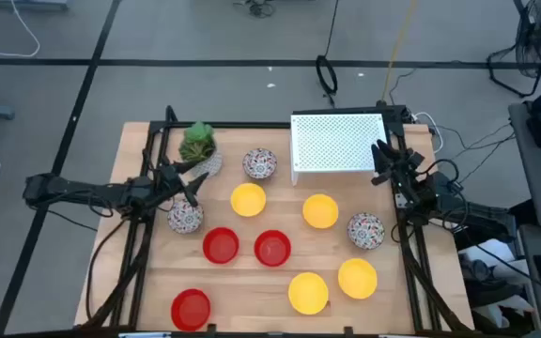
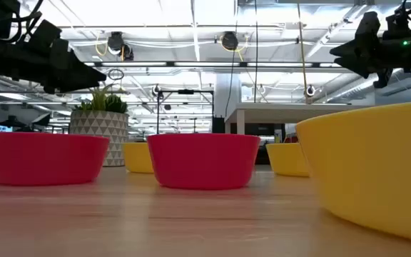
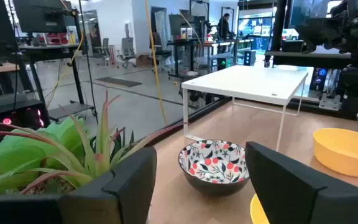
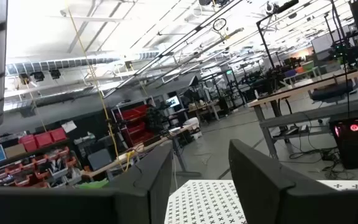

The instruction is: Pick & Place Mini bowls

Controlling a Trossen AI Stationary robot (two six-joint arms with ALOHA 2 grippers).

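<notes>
Several mini bowls lie on the wooden table [image 1: 158, 272]: floral ones [image 1: 259, 163] [image 1: 185, 217] [image 1: 365, 229], yellow ones [image 1: 248, 199] [image 1: 320, 210] [image 1: 357, 278] [image 1: 308, 292] and red ones [image 1: 220, 245] [image 1: 271, 248] [image 1: 191, 308]. My left gripper [image 1: 192, 186] hovers open and empty between the plant and the left floral bowl. Its wrist view faces a floral bowl [image 3: 215, 163] between the fingers [image 3: 124, 183]. My right gripper [image 1: 383, 158] is open and empty, raised beside the white rack's right edge. Low down, red bowls [image 2: 43, 157] [image 2: 203, 159] and a close yellow bowl [image 2: 377, 171] show.
A green plant [image 1: 197, 143] in a patterned pot stands at the back left, right beside the left gripper. A white perforated rack [image 1: 338, 143] on thin legs stands at the back right. Black frame rails [image 1: 419, 263] run along both table sides.
</notes>
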